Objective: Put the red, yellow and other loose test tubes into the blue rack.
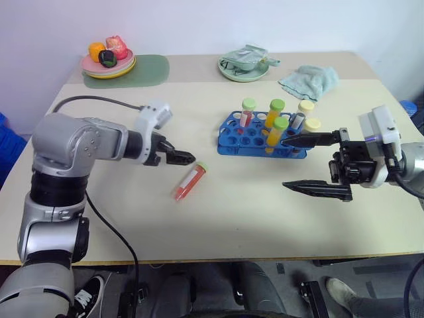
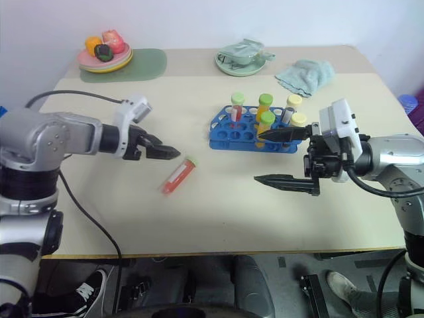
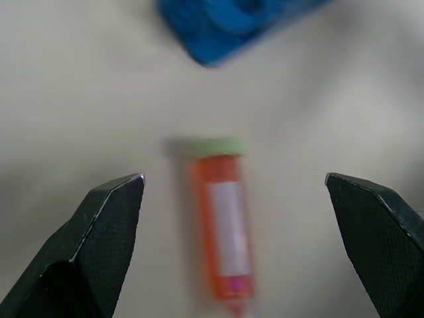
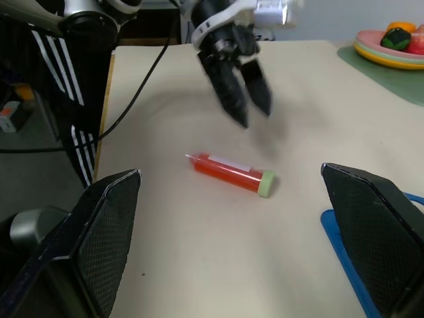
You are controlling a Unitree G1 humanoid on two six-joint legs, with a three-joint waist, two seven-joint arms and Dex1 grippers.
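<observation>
With its jaws wide, the left tool [image 1: 180, 158] must descend onto the red tube [image 1: 189, 182] lying left of the blue rack [image 1: 260, 136].

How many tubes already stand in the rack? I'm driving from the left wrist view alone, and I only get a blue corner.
Observer: Five capped tubes stand in the blue rack: three green-capped, two pale-yellow-capped.
Operator: Is my tube the last loose one?
Observer: The red tube, lying flat on the table, is the one loose tube I can see.
Operator: Where's the other arm?
Observer: The right end effector hangs open on the rack's right side, one finger tip in front of the tubes there, holding nothing.
Operator: And mine?
Observer: The left end effector is open above the table, just short of the tube's green cap.
</observation>
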